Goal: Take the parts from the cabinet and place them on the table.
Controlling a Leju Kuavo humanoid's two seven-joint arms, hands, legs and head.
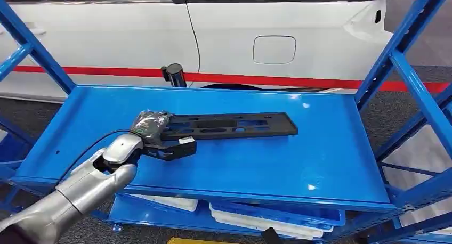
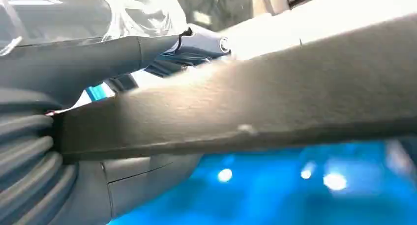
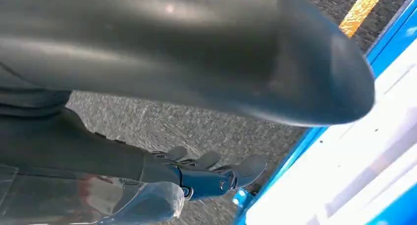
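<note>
**Black part gripped on the blue shelf**

Black and long, a flat plastic part [image 1: 229,125] lies across the middle of the blue cabinet shelf [image 1: 298,164], its far end toward the shelf's right side. The robot's left hand [image 1: 154,135] has its fingers closed around the part's near-left end; the left wrist view shows the part's edge [image 2: 255,107] pressed against the thumb. The right hand [image 3: 211,178] hangs beside the cabinet over grey floor, fingers apart and holding nothing. The step in hand looks like the pickup. Next the part likely needs lifting level, clear of the shelf's front edge and the uprights, before going to the table.
</note>
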